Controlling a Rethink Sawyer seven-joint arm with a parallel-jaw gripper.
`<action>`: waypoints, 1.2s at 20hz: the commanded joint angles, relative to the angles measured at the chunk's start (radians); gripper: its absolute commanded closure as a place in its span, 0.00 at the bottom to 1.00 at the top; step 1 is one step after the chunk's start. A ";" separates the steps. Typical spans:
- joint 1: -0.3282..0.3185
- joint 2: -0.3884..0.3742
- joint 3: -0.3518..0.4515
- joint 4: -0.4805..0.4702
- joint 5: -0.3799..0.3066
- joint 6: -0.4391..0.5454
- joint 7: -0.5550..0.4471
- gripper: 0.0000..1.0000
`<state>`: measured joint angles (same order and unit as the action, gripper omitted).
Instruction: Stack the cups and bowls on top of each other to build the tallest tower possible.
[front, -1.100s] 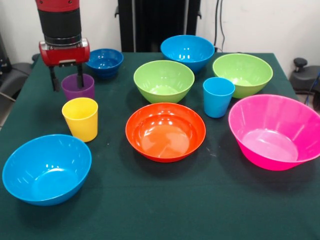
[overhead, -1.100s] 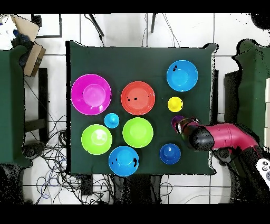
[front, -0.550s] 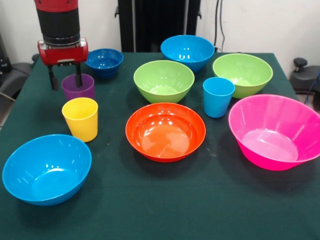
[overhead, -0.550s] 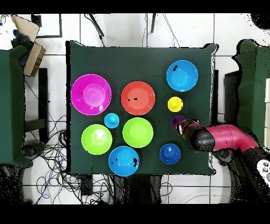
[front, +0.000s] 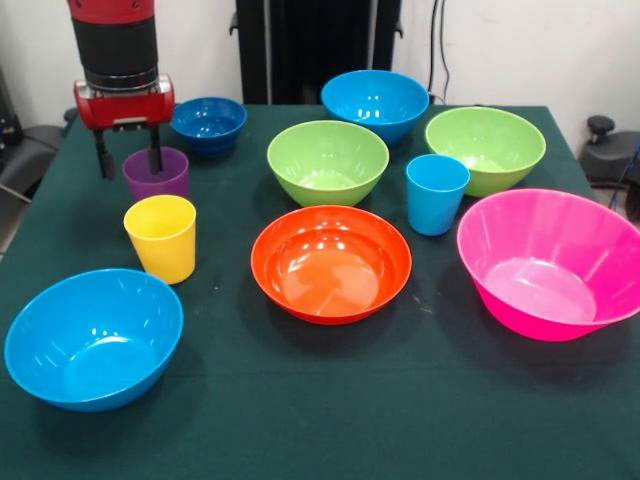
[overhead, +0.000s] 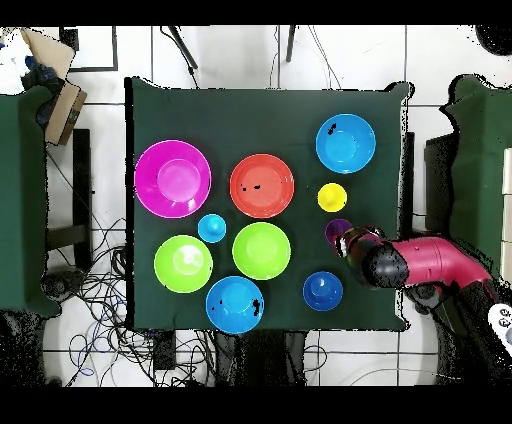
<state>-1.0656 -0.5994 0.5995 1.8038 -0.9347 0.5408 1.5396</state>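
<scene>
Purple plastic, ribbed and see-through: the purple cup (front: 156, 172) stands near the table's (front: 300, 400) edge, and I have the gripper (front: 129, 155) low over it, spread open and empty. One finger (front: 156, 160) sits at or just inside the cup's rim, the other (front: 104, 160) hangs outside its wall, so the wall lies between them.

My worry is a thin-wall pinch. Closing on one side could tip or spin so light a cup, and a skewed grip would make it seat badly later. The yellow cup (front: 161, 237) stands just in front and the dark blue bowl (front: 209, 122) close behind, so a slip could knock either. The table edge is near on the arm's side; a push outward might send the cup off.

Nothing is stacked yet. Open cloth lies along the front, between the blue bowl (front: 93, 336) and the pink bowl (front: 553, 262), and straight up is free.
</scene>
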 joint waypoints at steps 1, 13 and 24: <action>0.039 0.030 -0.045 0.007 -0.028 -0.009 -0.013 0.00; 0.036 0.032 -0.052 0.014 -0.027 -0.033 -0.007 0.00; 0.040 0.033 -0.059 0.017 -0.025 -0.047 0.008 0.00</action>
<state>-1.0656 -0.5994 0.5676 1.8038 -0.9347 0.5406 1.5396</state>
